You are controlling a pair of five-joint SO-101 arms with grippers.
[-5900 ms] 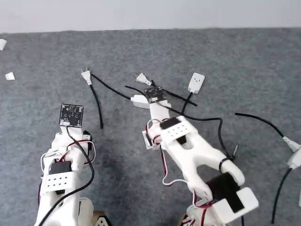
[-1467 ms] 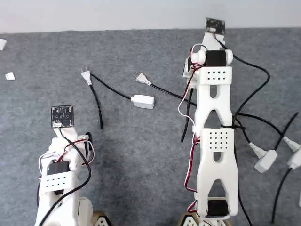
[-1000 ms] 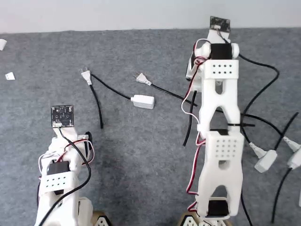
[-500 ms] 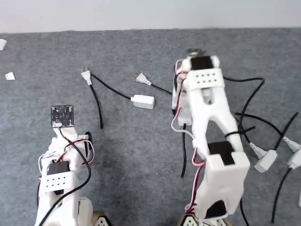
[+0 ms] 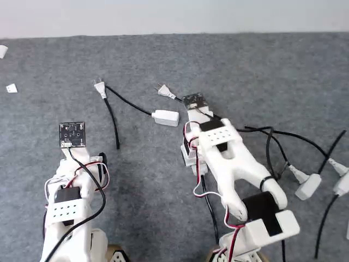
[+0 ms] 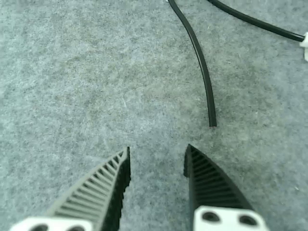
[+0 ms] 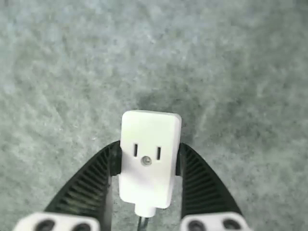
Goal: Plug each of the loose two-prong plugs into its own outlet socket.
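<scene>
So far two pairs are mated — the socket sits clamped in the right gripper, one plug and a second plug lying loose toward its ten o'clock. Left gripper hangs parted above carpet, holding nothing — every other pairing is left to do.

We see our right gripper clamped on a white outlet socket, its ribbed black fingers pressing against either side of the socket. The socket's face, with two slots and a round hole, looks straight at us. Grey carpet lies behind the socket.
</scene>
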